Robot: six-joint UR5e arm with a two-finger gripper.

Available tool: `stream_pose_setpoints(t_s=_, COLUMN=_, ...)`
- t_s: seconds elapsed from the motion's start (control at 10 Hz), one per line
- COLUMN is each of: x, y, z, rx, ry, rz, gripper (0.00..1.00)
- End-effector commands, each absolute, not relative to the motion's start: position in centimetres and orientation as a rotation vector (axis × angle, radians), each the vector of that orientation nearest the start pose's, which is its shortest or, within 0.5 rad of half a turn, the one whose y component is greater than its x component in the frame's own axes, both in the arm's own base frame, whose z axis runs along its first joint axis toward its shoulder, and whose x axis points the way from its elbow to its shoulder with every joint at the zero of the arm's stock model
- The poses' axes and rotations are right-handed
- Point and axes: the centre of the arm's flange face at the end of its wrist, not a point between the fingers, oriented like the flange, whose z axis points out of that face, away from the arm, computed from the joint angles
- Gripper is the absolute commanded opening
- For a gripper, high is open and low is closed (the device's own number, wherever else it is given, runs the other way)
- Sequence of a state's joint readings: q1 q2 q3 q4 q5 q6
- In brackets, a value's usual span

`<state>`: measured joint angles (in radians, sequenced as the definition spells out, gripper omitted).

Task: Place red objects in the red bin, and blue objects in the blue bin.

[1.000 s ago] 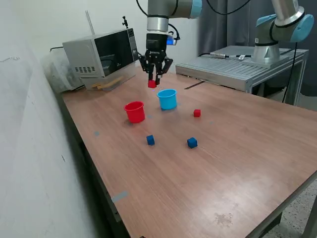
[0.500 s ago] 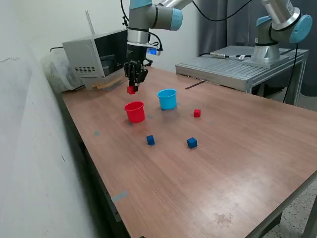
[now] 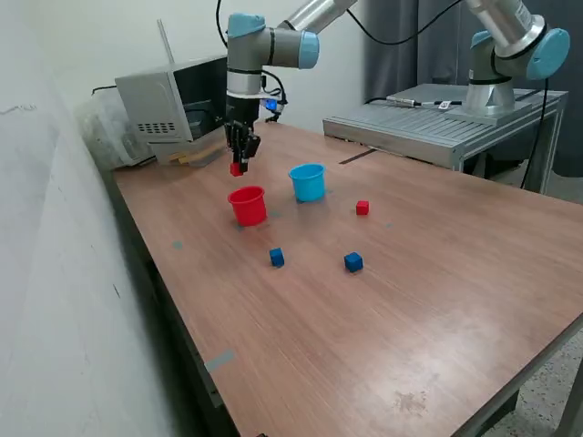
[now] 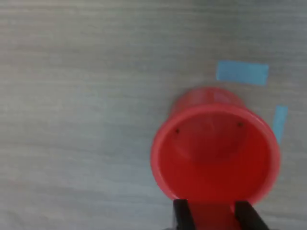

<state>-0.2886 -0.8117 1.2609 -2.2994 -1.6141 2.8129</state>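
Note:
My gripper [image 3: 237,166] is shut on a small red cube [image 3: 236,168] and hangs above the red cup [image 3: 248,205], slightly behind it. In the wrist view the black fingertips [image 4: 181,216] clamp the red cube [image 4: 211,216], with the red cup's [image 4: 215,151] open, empty mouth just beyond them. The light blue cup [image 3: 308,181] stands to the exterior view's right of the red cup. A second red cube [image 3: 363,208] lies further right on the table. Two dark blue cubes [image 3: 277,258] [image 3: 353,262] lie nearer the front.
A microwave [image 3: 182,105] sits at the back of the wooden table [image 3: 410,300]. A second arm [image 3: 510,55] stands on a metal bench at the exterior view's right. Blue tape strips [image 4: 242,73] mark the tabletop near the red cup.
The arm has carried the red cube from near the light blue cup toward the exterior view's left and lowered it over the red cup.

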Motion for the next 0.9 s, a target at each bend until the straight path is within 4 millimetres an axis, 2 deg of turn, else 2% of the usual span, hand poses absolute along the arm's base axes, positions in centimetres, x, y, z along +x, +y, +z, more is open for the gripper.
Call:
stream_pose_setpoints(t_s=0.0, x=-76.9, y=9.3, z=22.1, rx=-2.304, ry=2.213, rz=0.401, gripper=0.0)
stream_pose_setpoints(t_s=0.2, x=-77.0, y=8.8, z=22.3, rx=-2.312, ry=2.207, rz=0.405, gripper=0.0)
stream_pose_setpoints(t_s=0.3, x=-77.1, y=8.7, z=22.3, rx=-2.315, ry=2.207, rz=0.411, gripper=1.0)
stream_pose_setpoints(t_s=0.7, x=-76.8, y=8.7, z=22.1, rx=-2.306, ry=2.194, rz=0.403, gripper=1.0)
stream_pose_setpoints(t_s=0.8, x=-75.8, y=8.4, z=23.3, rx=-2.309, ry=2.18, rz=0.41, gripper=1.0)
